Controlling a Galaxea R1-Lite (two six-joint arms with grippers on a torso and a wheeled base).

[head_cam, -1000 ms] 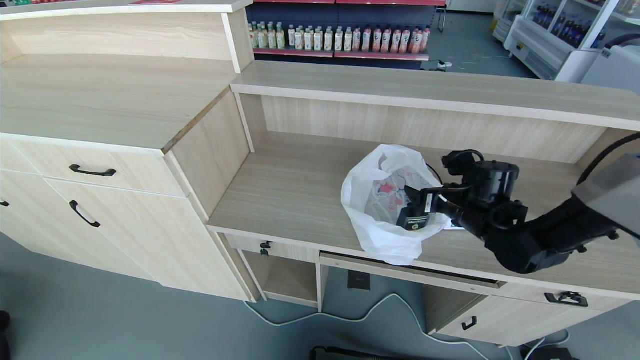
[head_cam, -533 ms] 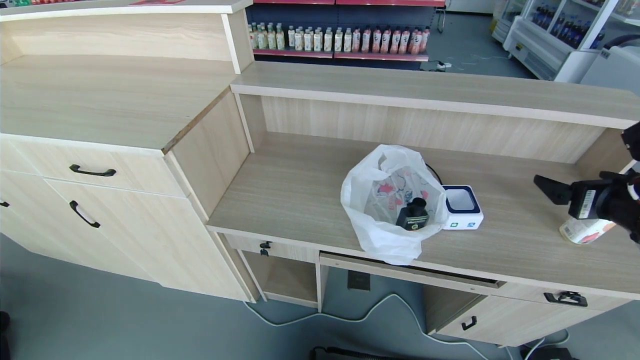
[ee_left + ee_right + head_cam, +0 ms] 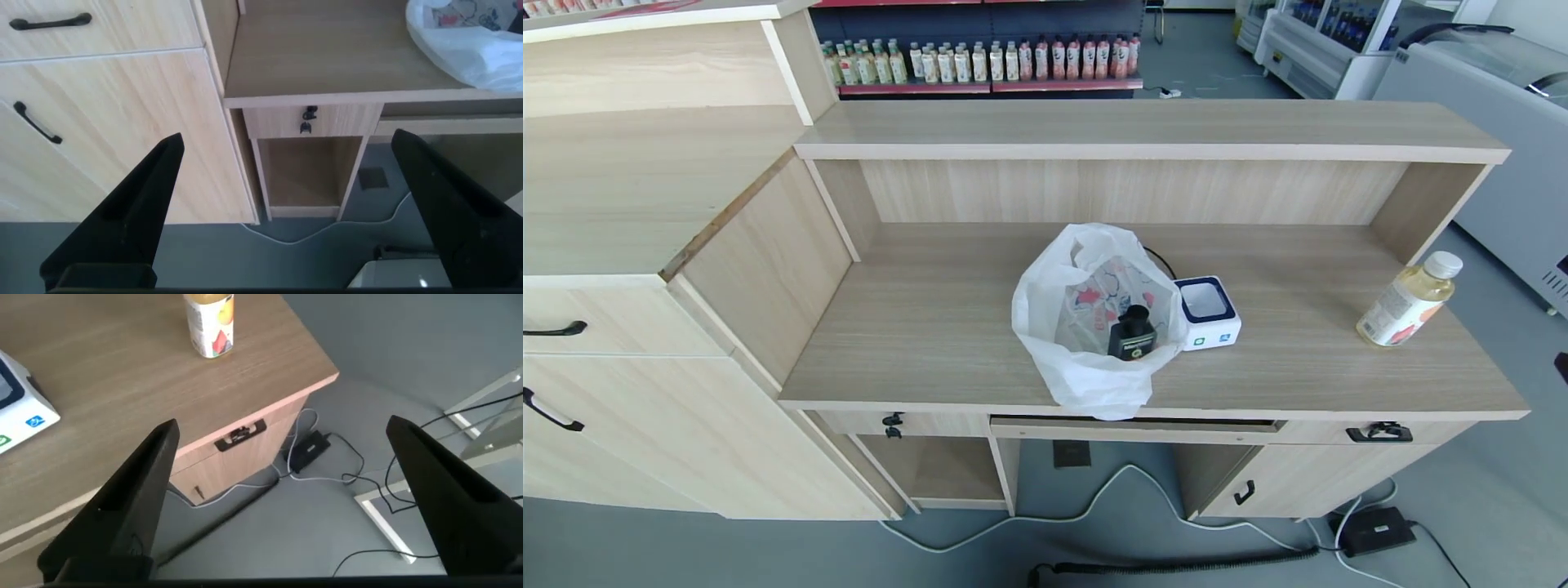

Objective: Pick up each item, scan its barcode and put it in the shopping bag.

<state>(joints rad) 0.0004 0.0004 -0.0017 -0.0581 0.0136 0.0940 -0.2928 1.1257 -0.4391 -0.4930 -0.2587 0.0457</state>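
Observation:
A white shopping bag (image 3: 1045,310) stands open at the middle of the wooden counter (image 3: 931,327), and a black bottle (image 3: 1131,335) stands upright inside it. Touching the bag's right side is a small white barcode scanner (image 3: 1207,312). A yellow drink bottle (image 3: 1409,300) with a white cap stands near the counter's right end. My left gripper (image 3: 286,220) is open and empty, high in front of the counter's left part, with the bag (image 3: 470,49) farther off. My right gripper (image 3: 286,506) is open and empty, off the counter's right corner, with the drink bottle (image 3: 211,322) and scanner (image 3: 20,400) beyond it.
A raised shelf ledge (image 3: 1152,131) runs along the counter's back. A taller cabinet (image 3: 645,188) adjoins on the left. Drawers with black handles (image 3: 1379,433) sit under the counter. Cables and a power brick (image 3: 1372,531) lie on the floor.
The head camera has shifted. My right gripper let go of the black bottle in the bag, drew back to the right past the drink bottle and left the head view.

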